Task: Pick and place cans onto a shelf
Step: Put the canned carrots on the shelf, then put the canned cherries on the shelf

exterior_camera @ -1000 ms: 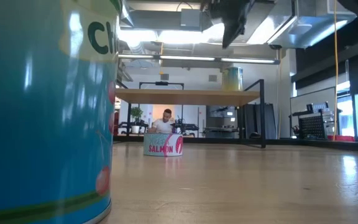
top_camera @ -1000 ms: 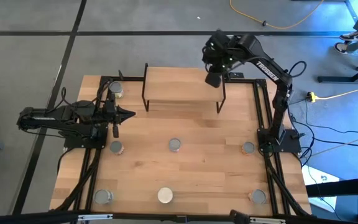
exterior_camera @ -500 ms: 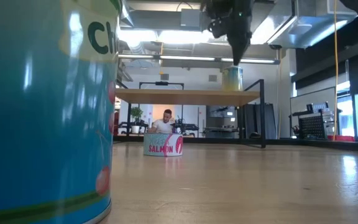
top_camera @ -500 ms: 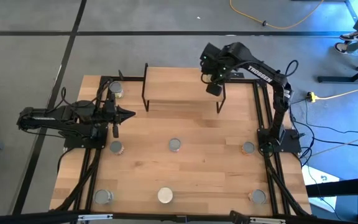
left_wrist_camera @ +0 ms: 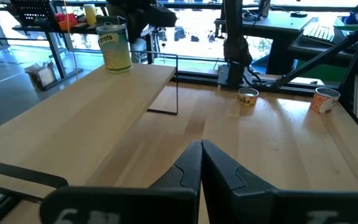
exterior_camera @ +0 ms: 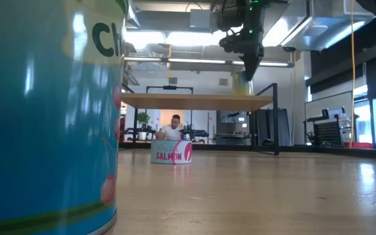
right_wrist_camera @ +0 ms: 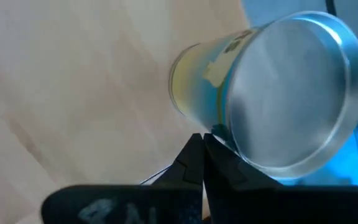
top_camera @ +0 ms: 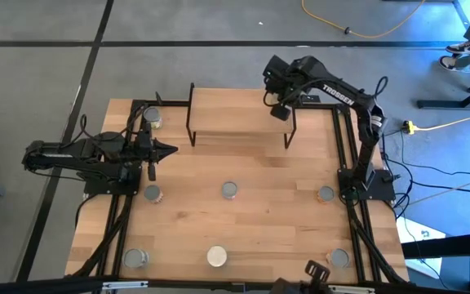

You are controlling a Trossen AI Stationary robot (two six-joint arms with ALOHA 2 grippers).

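A yellow-green can (left_wrist_camera: 115, 46) with a silvery top (right_wrist_camera: 291, 93) stands on the right end of the light-wood shelf (top_camera: 239, 114). In the high view my right gripper (top_camera: 279, 113) hides it. That gripper is shut, pointing down, its fingertips (right_wrist_camera: 201, 142) right beside the can's side, just above the can in the low view (exterior_camera: 249, 73). My left gripper (top_camera: 174, 149) is shut and empty above the table's left side. Several other cans stand on the table, such as the middle one (top_camera: 229, 190). My right gripper's shut fingertips (right_wrist_camera: 194, 146) stand right at the can's side wall (right_wrist_camera: 213, 124), coming from above. I cannot tell whether they touch it. The can stands upright on the shelf.
Cans stand at the far left (top_camera: 152, 118), in a middle row (top_camera: 152, 193) (top_camera: 325, 193) and a near row (top_camera: 135, 258) (top_camera: 216, 256) (top_camera: 338, 258). A blue can (exterior_camera: 44, 117) fills the low view's left; a salmon can (exterior_camera: 172, 151) stands under the shelf line. A person (exterior_camera: 173, 127) sits far behind.
My right gripper has come down and a little toward the table's right edge, from high above the shelf to beside the can on its right end. It has closed from slightly open. The can has not moved.
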